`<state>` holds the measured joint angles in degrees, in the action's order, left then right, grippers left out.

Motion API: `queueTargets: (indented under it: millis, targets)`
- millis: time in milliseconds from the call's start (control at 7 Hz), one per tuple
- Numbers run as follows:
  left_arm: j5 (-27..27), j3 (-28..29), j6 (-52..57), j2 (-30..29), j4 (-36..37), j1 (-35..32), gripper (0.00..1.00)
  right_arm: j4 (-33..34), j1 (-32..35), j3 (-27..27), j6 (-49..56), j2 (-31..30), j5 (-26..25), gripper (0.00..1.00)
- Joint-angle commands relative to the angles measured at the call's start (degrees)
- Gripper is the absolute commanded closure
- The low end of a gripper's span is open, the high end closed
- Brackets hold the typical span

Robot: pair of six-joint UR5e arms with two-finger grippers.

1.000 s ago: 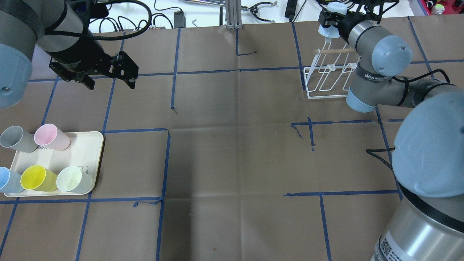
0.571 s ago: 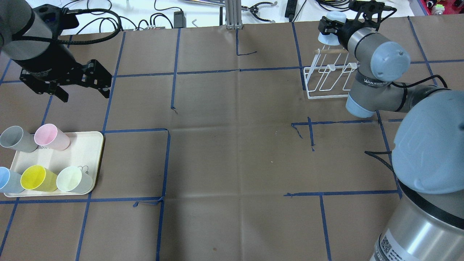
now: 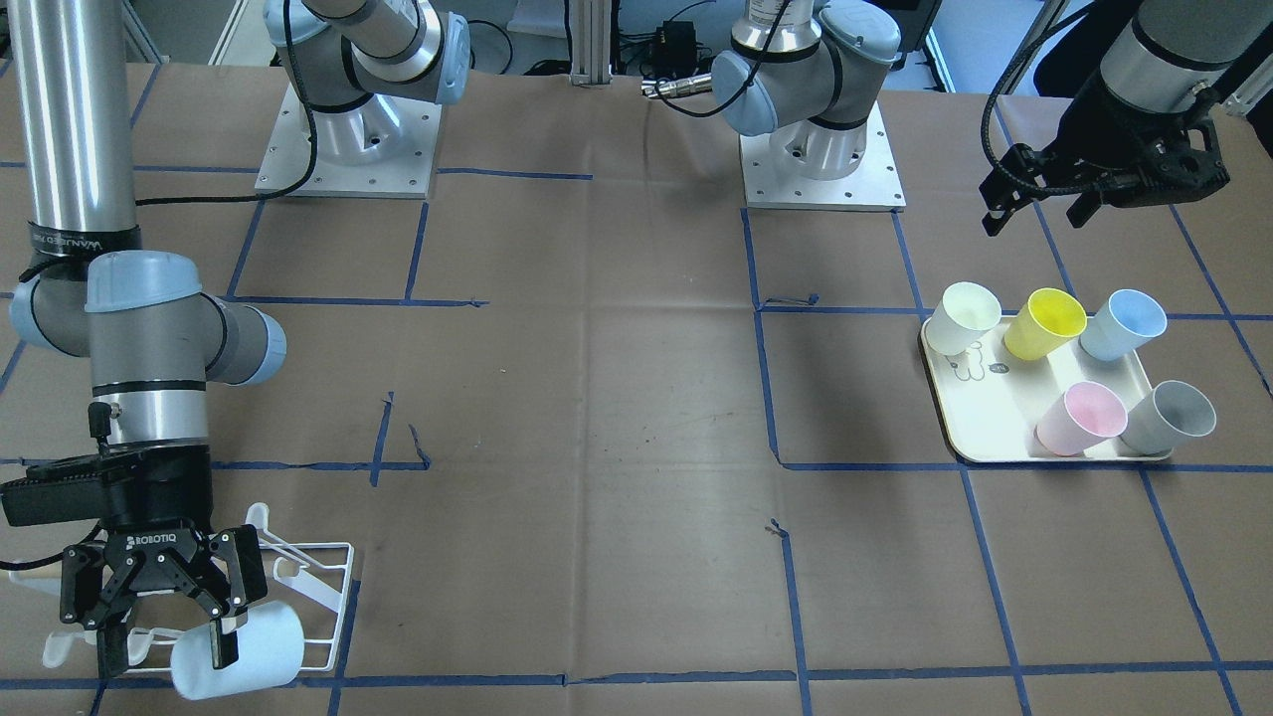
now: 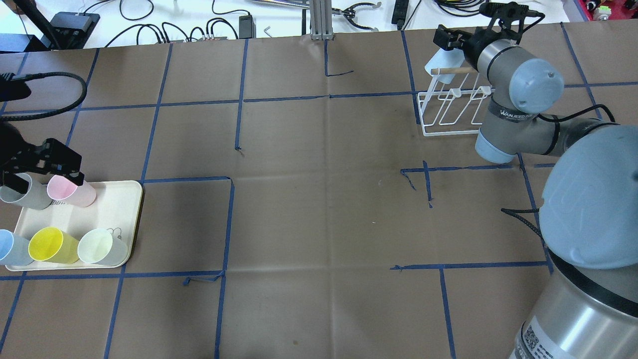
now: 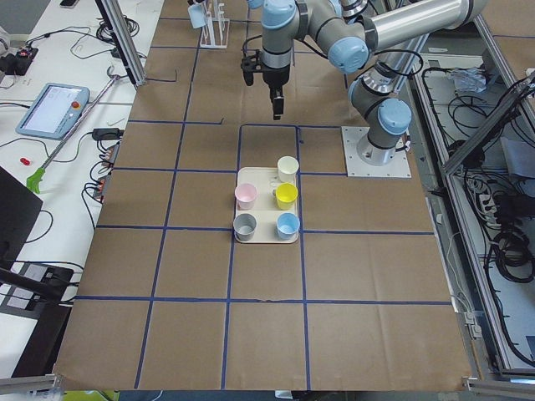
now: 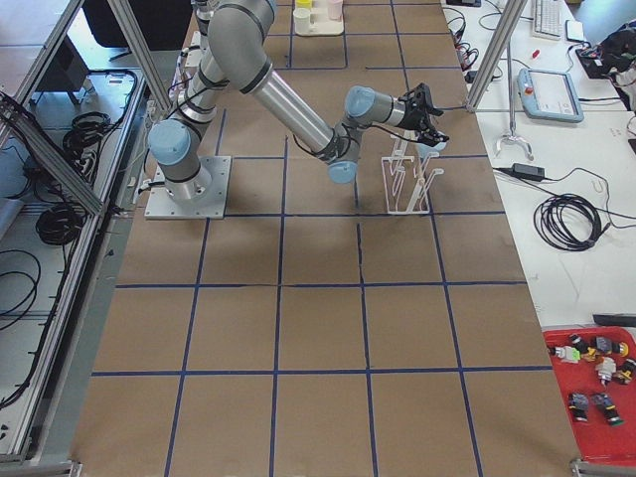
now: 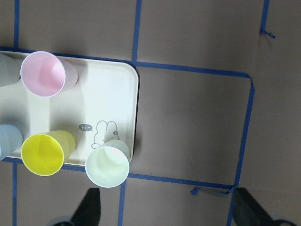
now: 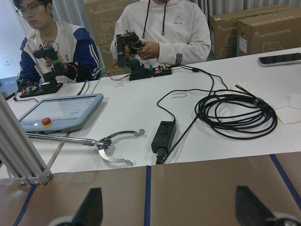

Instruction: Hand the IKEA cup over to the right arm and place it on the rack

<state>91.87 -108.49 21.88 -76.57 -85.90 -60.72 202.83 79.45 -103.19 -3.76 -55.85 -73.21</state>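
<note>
The pale blue IKEA cup (image 3: 244, 651) hangs tilted on the far end of the white wire rack (image 3: 323, 577), by its wooden dowel; in the overhead view the cup (image 4: 440, 69) sits just below my right gripper (image 4: 450, 40). My right gripper (image 3: 164, 622) is open right at the cup. Its wrist view shows the fingers (image 8: 91, 209) spread wide with nothing between them. My left gripper (image 4: 42, 172) is open and empty, hovering over the far edge of the cream tray (image 4: 117, 202). Its wrist view looks down on that tray (image 7: 108, 94).
The tray holds a grey cup (image 4: 20, 192), a pink cup (image 4: 70, 189), a blue cup (image 4: 10, 248), a yellow cup (image 4: 50, 245) and a pale green cup (image 4: 99, 247). Cables and tools lie beyond the table's far edge (image 4: 224, 25). Two operators sit there (image 8: 160, 28).
My left arm swung from the back left down to above the tray. My right gripper brought the blue cup down onto the rack, and the cup now sits below the gripper.
</note>
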Motion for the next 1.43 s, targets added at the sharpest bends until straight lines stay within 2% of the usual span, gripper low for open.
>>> queueTargets:
  millis: [0,143,429,714,1000,1286]
  targets:
    - [-0.2,-7.4,4.4,2.4,5.1,4.0,0.02,0.1,0.2,0.2,-0.1,-1.6,0.0,0.0]
    - [-0.4,-9.0,6.1,2.0,6.8,4.0,0.02,-0.2,0.2,-0.2,0.0,-3.6,0.8,0.0]
    - [-0.7,-16.1,8.7,1.2,15.8,4.1,0.02,-0.7,0.4,-2.3,-1.9,-8.2,0.7,0.0]
    - [-0.8,-21.5,10.7,-0.6,23.6,4.1,0.02,-0.8,1.8,-6.3,-9.5,-14.6,0.7,0.0]
    - [-0.6,-21.9,11.6,-3.5,24.2,4.2,0.03,-1.0,3.0,-11.7,-19.0,-21.1,0.9,0.0]
    - [-0.1,-23.0,11.8,-7.5,28.4,4.2,0.02,-1.0,5.2,-15.0,-30.5,-25.9,1.1,0.0]
